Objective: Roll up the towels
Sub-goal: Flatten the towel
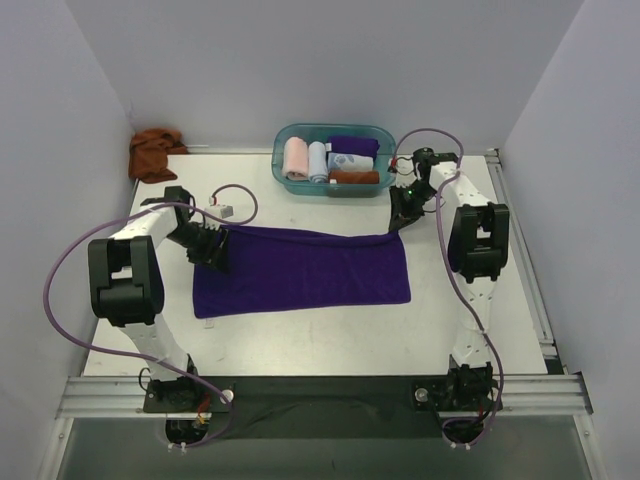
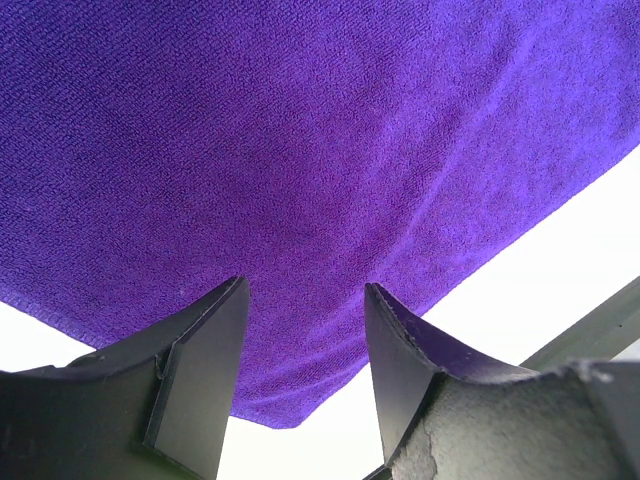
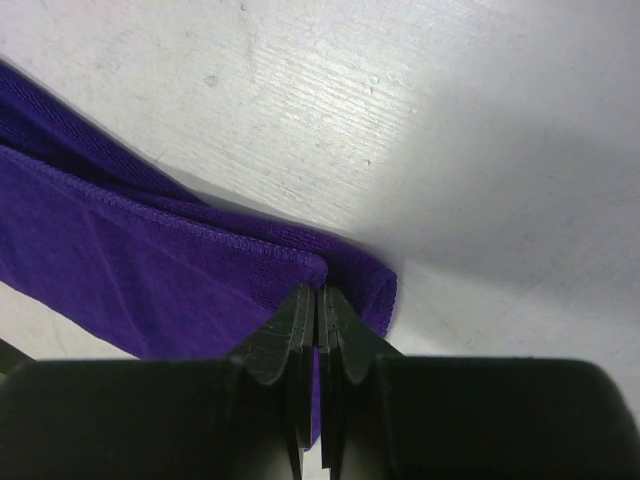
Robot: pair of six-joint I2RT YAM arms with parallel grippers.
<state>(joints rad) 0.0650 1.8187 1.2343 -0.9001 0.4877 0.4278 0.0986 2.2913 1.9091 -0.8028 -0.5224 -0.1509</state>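
Purple towel (image 1: 300, 272): spread flat and lengthwise across the middle of the table (image 1: 480, 340); a narrow folded strip is seen along its far edge.
Left arm (image 1: 125, 275): bent at the elbow and reached inward to the towel's far left corner, with the wrist turned down.
Left gripper (image 1: 212, 250): held just above the cloth with the jaws standing apart; nothing is gripped between them.
Right arm (image 1: 478, 240): stretched forward on the right side, with the wrist bent inward to the far right corner.
Right gripper (image 1: 400, 222): closed tight on the purple towel; the hemmed corner is pinched between the fingers.
Table surface: white, with fine scratches shown in the right wrist view.
Bin (image 1: 283, 150): teal, placed at the far middle of the table, near the right gripper; rolled pink, pale blue and patterned cloths (image 1: 317, 160) are packed in it, together with a purple and a rust one.
Rust-brown towel (image 1: 153, 153): left crumpled in the far left corner, well apart from both grippers.
Room: closed in by plain pale walls (image 1: 320, 60) on three sides.
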